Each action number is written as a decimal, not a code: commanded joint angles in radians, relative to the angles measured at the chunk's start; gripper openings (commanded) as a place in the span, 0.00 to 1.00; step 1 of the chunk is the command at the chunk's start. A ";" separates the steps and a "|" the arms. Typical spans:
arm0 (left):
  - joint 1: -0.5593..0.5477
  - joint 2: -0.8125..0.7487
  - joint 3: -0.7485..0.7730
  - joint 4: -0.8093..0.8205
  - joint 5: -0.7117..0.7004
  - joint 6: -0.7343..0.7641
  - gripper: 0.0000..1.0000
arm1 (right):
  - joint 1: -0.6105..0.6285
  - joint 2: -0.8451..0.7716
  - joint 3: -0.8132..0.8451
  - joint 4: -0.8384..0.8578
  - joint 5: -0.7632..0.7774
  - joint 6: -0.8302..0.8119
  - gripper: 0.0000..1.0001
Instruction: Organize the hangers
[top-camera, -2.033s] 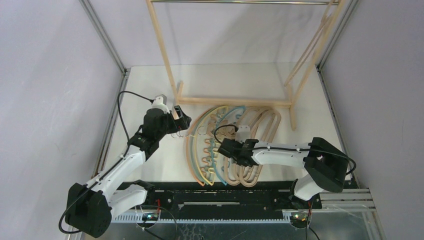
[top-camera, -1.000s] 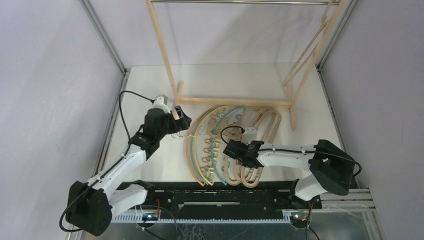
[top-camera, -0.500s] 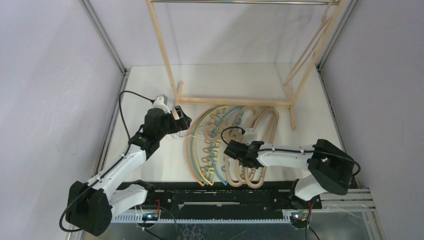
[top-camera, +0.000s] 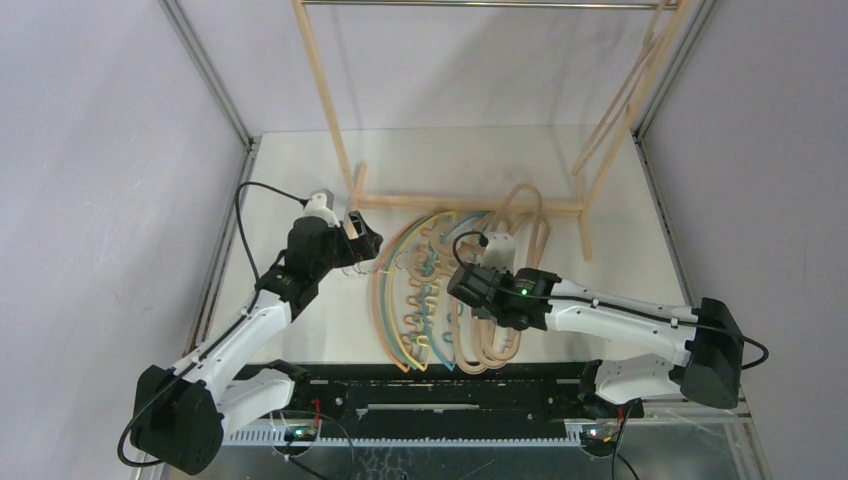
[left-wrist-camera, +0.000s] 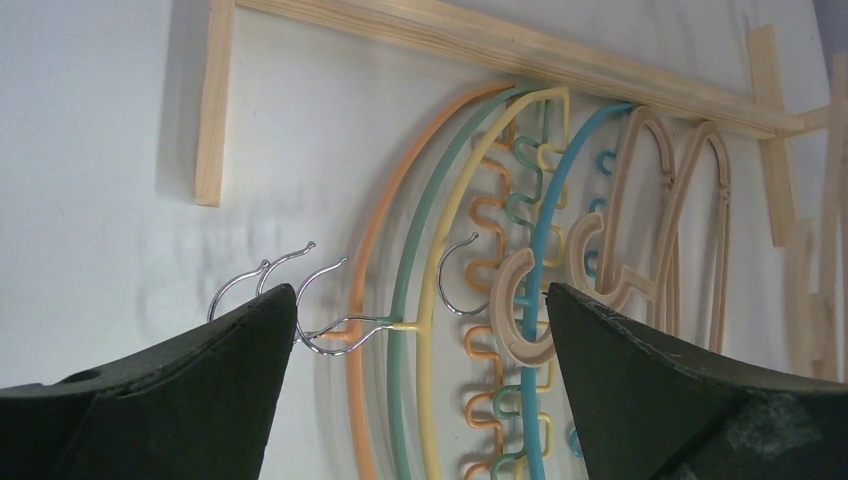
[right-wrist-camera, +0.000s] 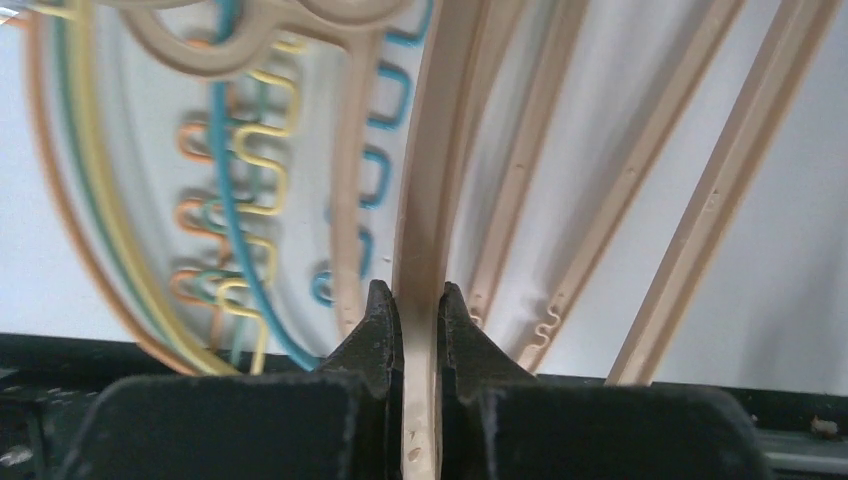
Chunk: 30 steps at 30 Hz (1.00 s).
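Right arm (top-camera: 610, 312) now reaches higher, one wooden hanger (right-wrist-camera: 428, 180) raised from the other hangers (top-camera: 378, 300).
Right gripper (right-wrist-camera: 420, 300) pinches its rail tightly; left gripper (left-wrist-camera: 420, 310) hovers wide open above the metal hooks (left-wrist-camera: 290, 275).

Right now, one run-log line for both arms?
stage: lift | right gripper: shut on pale wooden hanger | left gripper: open, above metal hooks | colored hangers: on table

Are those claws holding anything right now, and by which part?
The right gripper pinches a pale wooden hanger by one thin arm of its loop. The left gripper is open, holding nothing.
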 joint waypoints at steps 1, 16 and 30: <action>-0.006 -0.030 -0.003 0.031 0.005 -0.009 1.00 | 0.008 -0.028 0.147 0.040 0.020 -0.117 0.00; -0.006 -0.062 0.000 0.030 0.021 -0.016 0.99 | -0.133 0.180 0.695 0.333 0.110 -0.506 0.00; -0.006 -0.102 0.016 0.004 0.029 -0.011 0.99 | -0.270 0.412 1.100 0.390 0.140 -0.615 0.00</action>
